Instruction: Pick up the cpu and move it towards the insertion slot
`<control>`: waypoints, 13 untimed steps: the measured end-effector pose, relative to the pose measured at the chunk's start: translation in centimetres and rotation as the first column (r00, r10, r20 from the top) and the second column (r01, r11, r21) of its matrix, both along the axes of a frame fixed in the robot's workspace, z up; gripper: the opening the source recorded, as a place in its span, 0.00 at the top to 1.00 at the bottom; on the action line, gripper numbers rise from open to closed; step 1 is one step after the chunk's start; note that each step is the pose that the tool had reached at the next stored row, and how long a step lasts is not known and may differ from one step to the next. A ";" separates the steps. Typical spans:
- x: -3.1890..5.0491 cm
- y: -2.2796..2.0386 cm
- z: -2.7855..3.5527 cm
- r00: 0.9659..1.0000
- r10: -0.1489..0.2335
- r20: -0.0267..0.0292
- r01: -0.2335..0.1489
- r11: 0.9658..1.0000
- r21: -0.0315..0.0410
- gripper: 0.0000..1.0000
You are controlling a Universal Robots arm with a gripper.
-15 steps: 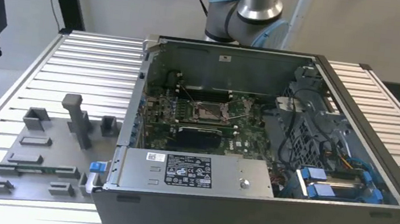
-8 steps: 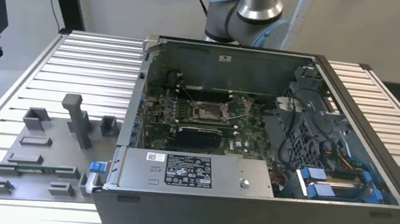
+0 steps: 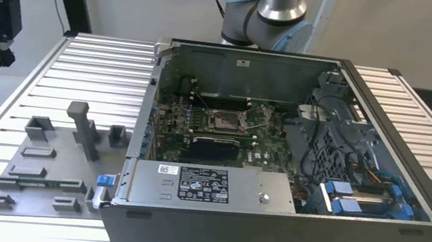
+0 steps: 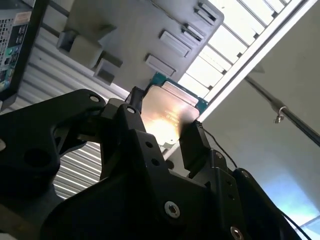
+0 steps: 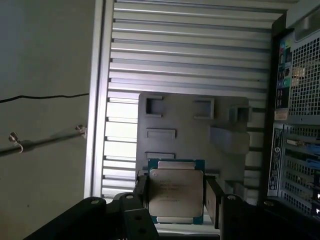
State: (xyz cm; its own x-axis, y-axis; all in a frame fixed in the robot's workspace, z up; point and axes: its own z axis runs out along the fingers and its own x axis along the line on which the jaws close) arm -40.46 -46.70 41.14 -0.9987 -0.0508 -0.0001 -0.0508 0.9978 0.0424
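Fingers (image 5: 214, 199) pinch cpu (image 5: 176, 192) sides, contact pts hidden, insertion slot (image 3: 225, 120) well apart

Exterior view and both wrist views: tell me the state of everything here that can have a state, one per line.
cpu: clamped between the gripper's fingers, held in the air, metal top facing the first wrist view.
gripper: shut on the cpu.
insertion slot: uncovered, no cpu in it.
computer case: open, side panel off, board exposed.
fixture plate: lying flat on the table beside the case.
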 end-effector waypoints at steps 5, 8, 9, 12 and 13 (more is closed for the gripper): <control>1.13 0.00 0.00 1.000 0.000 0.000 0.000 1.000 -0.001 1.00; 1.89 0.00 0.00 1.000 0.000 0.000 0.000 1.000 -0.001 1.00; 2.14 0.00 0.00 1.000 0.000 0.000 0.000 1.000 -0.001 1.00; 2.92 0.00 0.00 1.000 0.000 0.000 0.000 1.000 -0.001 1.00; 3.16 0.00 0.00 1.000 0.000 0.000 0.000 1.000 -0.001 1.00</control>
State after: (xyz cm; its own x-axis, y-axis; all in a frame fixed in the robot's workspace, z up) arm -37.30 -46.70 41.13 -0.9987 -0.0508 0.0002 -0.0507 0.9979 0.0415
